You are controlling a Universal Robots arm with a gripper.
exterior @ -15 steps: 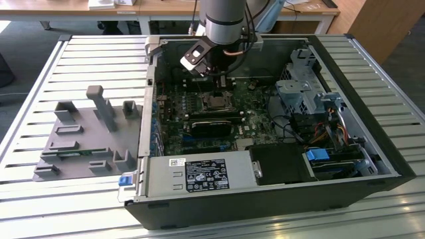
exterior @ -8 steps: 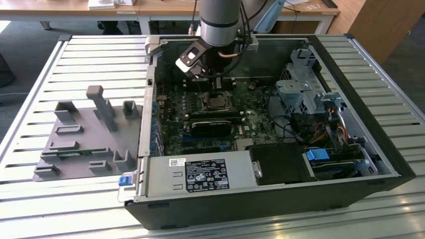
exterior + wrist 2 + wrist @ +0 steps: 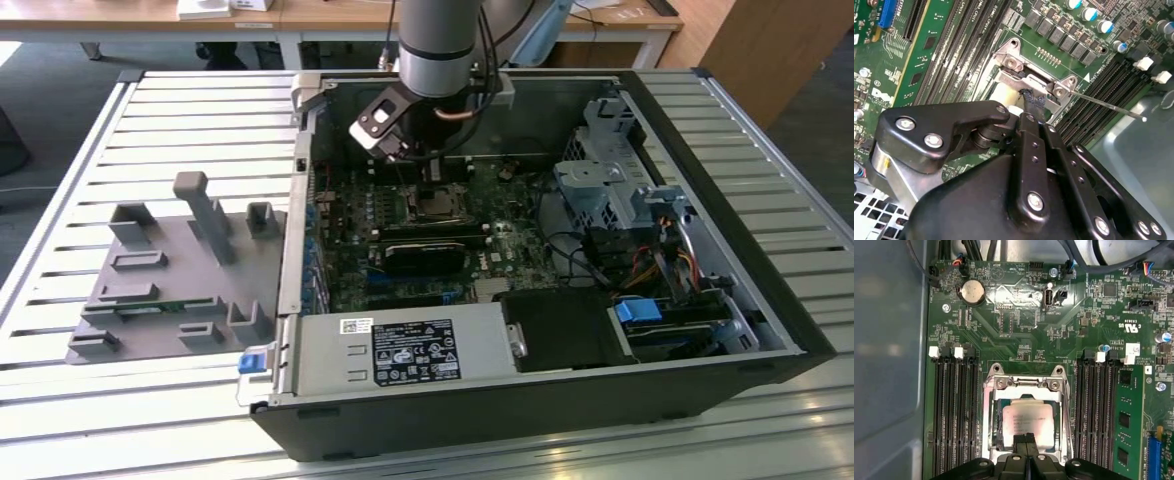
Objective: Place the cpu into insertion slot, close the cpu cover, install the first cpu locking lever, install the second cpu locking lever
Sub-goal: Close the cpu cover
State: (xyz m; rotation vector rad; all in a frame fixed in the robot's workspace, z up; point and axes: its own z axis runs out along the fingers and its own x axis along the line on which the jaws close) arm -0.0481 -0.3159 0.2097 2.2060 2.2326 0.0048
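Gripper (image 3: 1029, 437) pressed together at cpu cover (image 3: 993, 420) edge — cpu (image 3: 1026, 422) seated; cover likely thin, stiff — best pushed at rim, sparing fragile chip.

Setting: slatted pale metal worktop (image 3: 174, 110) under bright, even light.
Beyond the hand (image 3: 430, 183): wooden desks (image 3: 334, 15) on white legs, a brown wooden panel (image 3: 774, 50) beside them, dark floor (image 3: 174, 52) beneath.
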